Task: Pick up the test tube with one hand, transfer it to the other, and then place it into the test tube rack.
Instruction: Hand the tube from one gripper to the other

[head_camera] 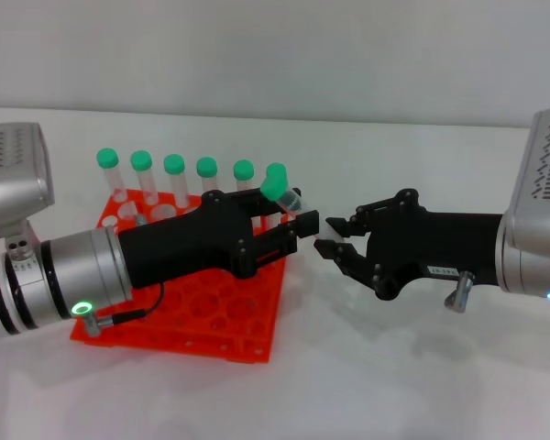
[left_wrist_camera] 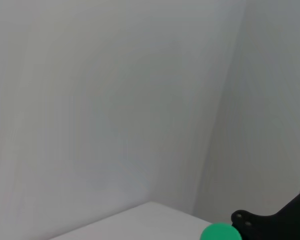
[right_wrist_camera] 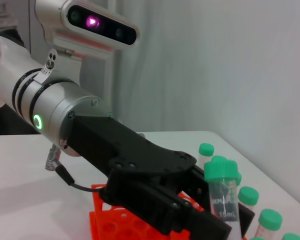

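- Head view shows you the left gripper (head_camera: 298,229) over the far-right part of the test tube rack (head_camera: 222,327), open around the test tube (head_camera: 289,197) just below its green cap, with the tube tilted and its cap uppermost.
- You can see the right gripper (head_camera: 335,246) facing it from the other side, fingers nearly closed, its fingertips just beside the left gripper's and close to the tube's lower end. They have hold of the tube.
- Your right wrist view shows the left grip still open: the tube stands between the left gripper's black fingers (right_wrist_camera: 200,220), printed side outward, with the spare tubes (right_wrist_camera: 270,222) beyond it.
- Your left wrist view gives only a green cap (left_wrist_camera: 220,233) and a black edge low in the frame, so it is no help for judging the grip.
- Judged from this, the handover is at its delicate point. With the tube leaning in the right grip, any tug from the left fingertips could twist it and leave it skewed.
- Beware a release that is mistimed: with only one hand left pinching, and that near the cap, the slim tube could slip and fall onto the rack or the white table (head_camera: 394,385).
- Mind the row of six capped tubes (head_camera: 174,179) standing along the rack's far edge; a wide swing over the rack could strike them.
- A tube held crooked would likely catch on a hole rim instead of dropping in.
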Controlling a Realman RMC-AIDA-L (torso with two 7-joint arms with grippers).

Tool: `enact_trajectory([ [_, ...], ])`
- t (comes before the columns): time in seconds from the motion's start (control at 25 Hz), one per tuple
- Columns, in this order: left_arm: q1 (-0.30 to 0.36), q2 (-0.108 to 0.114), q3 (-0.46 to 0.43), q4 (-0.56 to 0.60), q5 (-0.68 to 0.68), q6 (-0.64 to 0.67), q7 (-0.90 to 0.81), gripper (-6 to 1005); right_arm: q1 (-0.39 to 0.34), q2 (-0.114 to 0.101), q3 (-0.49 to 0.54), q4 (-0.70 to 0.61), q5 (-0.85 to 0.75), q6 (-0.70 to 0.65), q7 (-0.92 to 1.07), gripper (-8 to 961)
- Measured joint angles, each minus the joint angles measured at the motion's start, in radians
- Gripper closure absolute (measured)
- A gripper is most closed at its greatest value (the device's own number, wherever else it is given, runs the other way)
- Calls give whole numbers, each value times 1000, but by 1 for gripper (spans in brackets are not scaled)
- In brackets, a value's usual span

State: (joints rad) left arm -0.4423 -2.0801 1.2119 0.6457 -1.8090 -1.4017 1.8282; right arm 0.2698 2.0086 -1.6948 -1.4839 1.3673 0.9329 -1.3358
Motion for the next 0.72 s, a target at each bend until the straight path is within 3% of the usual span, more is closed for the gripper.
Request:
enact_trajectory([
  [0.44, 33, 0, 0, -9, -78, -38, 70, 699, 3, 1, -5, 12, 1, -21, -7, 755],
  [0.72, 36, 1, 0, -15, -89, -36, 68, 854, 3, 1, -22, 10, -2, -38, -13, 755],
])
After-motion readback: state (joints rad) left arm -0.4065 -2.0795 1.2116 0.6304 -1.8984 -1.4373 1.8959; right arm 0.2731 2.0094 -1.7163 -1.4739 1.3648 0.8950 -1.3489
